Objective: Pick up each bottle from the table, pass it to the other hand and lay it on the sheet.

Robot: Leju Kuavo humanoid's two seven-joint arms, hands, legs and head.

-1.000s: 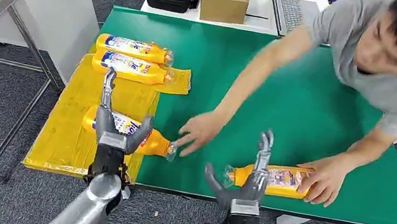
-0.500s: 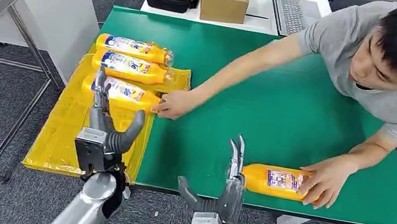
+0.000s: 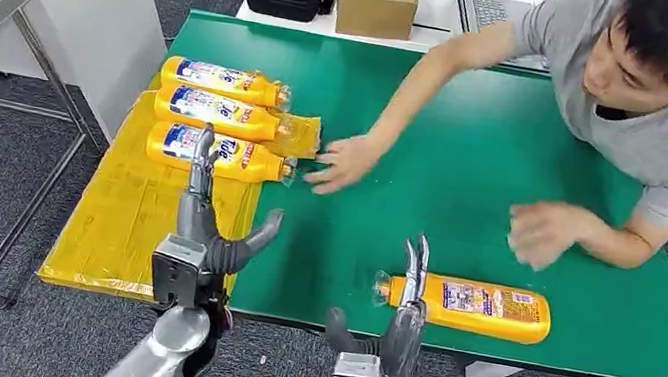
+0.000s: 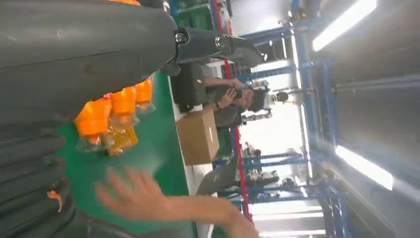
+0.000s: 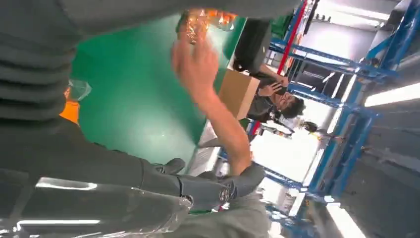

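Head view: green counter (image 3: 474, 170) w/ yellow sheet (image 3: 117, 225) over its left end; person leaning in from the right.
Left hand: (image 3: 207, 229) released, fingers apart, holding nothing; hovers over the sheet's near part, just short of the bottles.
Right hand: (image 3: 399, 325) released too, fingers up & apart, at the counter's near edge, just beside the cap end of the lone bottle (image 3: 468, 306); not touching as far as I can tell.
Lone bottle: orange, lying on its side on bare green, near edge, right of centre, cap toward the right hand.
On sheet: 3 orange bottles in a row at the far end – far bottle (image 3: 223, 81), middle bottle (image 3: 215, 112), near bottle (image 3: 214, 153), side by side, caps pointing right.
Changed in last sec: near bottle lay lower on the sheet by the left hand; person's hand slid it up beside the other two. Person's other hand held the lone bottle on the counter, has now let go & pulled back.
Person now: one hand (image 3: 342, 162) on the green near the caps, other hand (image 3: 541, 231) blurred, well clear of the lone bottle.
Meaning for task: my read – 3 placed, 1 fresh bottle set out & free, so next cycle can start w/ a right-hand pick, pass to left, lay on sheet.
Risk: person's hand near the caps, close to where the left hand would lay the next one.
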